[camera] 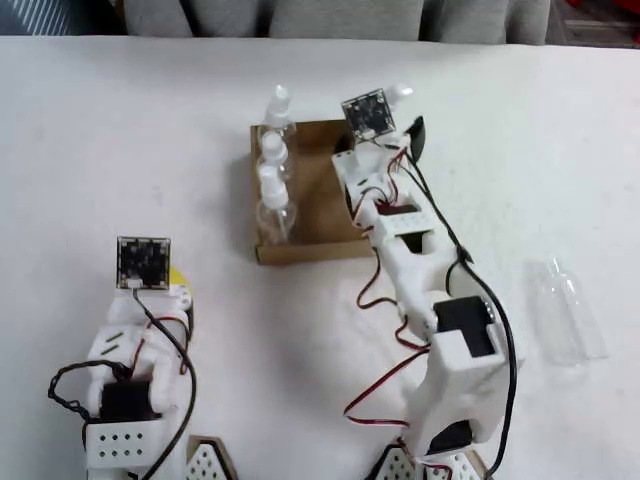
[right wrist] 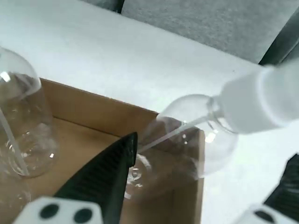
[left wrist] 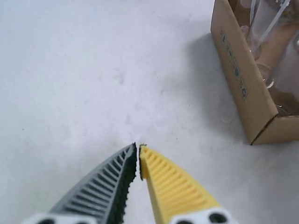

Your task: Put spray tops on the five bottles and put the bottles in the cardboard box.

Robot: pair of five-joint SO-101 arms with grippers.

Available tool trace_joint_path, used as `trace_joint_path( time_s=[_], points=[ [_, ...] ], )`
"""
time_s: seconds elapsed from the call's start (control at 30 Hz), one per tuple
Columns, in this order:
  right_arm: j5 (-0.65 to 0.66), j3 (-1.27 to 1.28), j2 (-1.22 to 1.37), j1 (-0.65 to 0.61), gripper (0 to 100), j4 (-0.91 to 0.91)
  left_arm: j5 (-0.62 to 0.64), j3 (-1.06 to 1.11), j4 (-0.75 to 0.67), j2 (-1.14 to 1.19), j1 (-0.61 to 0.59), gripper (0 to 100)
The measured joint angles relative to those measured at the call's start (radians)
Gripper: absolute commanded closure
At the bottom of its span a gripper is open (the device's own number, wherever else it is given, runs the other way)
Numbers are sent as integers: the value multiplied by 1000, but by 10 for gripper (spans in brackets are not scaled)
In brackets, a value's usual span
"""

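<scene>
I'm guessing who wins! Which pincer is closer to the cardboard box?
Right. The right pincer is over the far right corner of the cardboard box. The left pincer is low over the table, apart from the box's near left side.

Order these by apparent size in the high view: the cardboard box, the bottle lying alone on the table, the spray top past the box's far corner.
1. cardboard box, clearly largest.
2. lone bottle, much narrower than the box.
3. spray top, smallest, though it may sit nearer the camera.

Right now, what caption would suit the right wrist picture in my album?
Tilted clear bottle, white spray top fitted, at a corner of the cardboard box; another bottle stands inside.
</scene>
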Motion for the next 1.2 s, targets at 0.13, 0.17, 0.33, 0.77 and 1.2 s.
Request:
trace_joint_path(
  time_s=[0.13, 0.17, 0.33, 0.77, 1.2],
  points=[
    [0, 0, -38, 3, 587, 0, 0, 0, 0, 0, 0, 980],
    [0, 0, -43, 3, 587, 0, 0, 0, 0, 0, 0, 980],
    [0, 0, -44, 3, 589, 0, 0, 0, 0, 0, 0, 980],
    [0, 0, -44, 21, 590, 0, 0, 0, 0, 0, 0, 980],
    [-153, -94, -123, 20, 590, 319, 0, 0, 0, 0, 0, 980]
  ],
)
